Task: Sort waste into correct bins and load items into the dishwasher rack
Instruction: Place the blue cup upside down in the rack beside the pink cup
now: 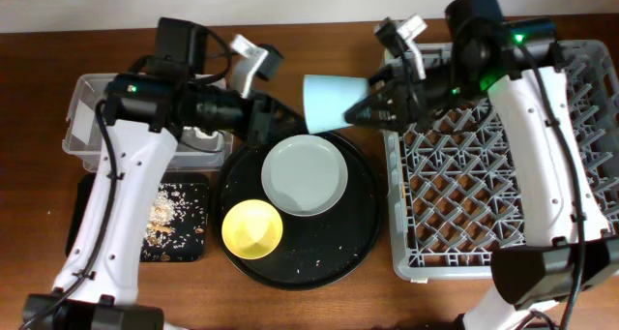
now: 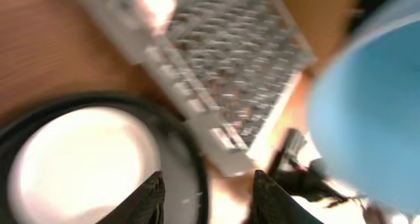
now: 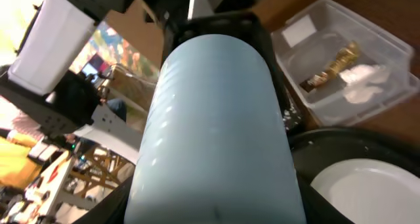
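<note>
Right gripper (image 1: 379, 105) is clamping the small pale-blue plastic cup (image 1: 334, 103) sideways, off the ten o'clock side of the light-grey lattice dishwasher rack (image 1: 397, 224). Left gripper (image 2: 207, 182) is standing apart, empty. Cup is looking light, rigid and slick, so gripping its wall near the base seems best.

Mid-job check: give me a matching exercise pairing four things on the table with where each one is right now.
Things:
1. small blue cup
2. yellow bowl
3. brownish food crumbs
4. brown-gold snack wrapper

Places:
A. in the clear plastic rectangular tub
B. held in the right claw
C. on the large round black tray
D. in the shallow black rectangular tray

Pairs: 1-B, 2-C, 3-D, 4-A.
</note>
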You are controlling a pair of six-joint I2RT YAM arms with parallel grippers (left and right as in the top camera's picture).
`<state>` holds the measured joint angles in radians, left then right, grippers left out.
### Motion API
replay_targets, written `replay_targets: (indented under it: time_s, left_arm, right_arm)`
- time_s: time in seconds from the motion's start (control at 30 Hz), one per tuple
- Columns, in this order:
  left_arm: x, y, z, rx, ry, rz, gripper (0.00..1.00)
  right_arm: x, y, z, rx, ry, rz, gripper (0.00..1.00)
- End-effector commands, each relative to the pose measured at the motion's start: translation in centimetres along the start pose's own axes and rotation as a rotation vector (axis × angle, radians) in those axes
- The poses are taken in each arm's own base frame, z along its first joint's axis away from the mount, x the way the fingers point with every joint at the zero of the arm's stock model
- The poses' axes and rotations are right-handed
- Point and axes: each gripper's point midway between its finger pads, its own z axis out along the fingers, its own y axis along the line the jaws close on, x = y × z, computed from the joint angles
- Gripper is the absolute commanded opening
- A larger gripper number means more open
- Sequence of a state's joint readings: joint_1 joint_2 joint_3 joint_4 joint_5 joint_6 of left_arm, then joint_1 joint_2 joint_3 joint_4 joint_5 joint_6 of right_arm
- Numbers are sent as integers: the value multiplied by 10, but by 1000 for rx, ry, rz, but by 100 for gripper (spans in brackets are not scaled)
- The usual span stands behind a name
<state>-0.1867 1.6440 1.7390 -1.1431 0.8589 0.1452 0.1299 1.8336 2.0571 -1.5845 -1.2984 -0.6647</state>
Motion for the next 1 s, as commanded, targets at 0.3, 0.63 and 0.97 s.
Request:
replay_targets:
  time_s: [0.3, 0.63, 0.97]
  left_arm:
    - [17, 49, -24, -196, 20, -200, 44]
    - [33, 61, -23, -253, 71, -240, 44]
    - [35, 63, -21, -253, 73, -241, 44]
  right_arm:
    - [100, -122, -118, 1131, 329, 674, 49]
    - [142, -161, -122, 1242, 393, 766, 49]
    - [179, -212, -105, 1248, 370, 747, 72]
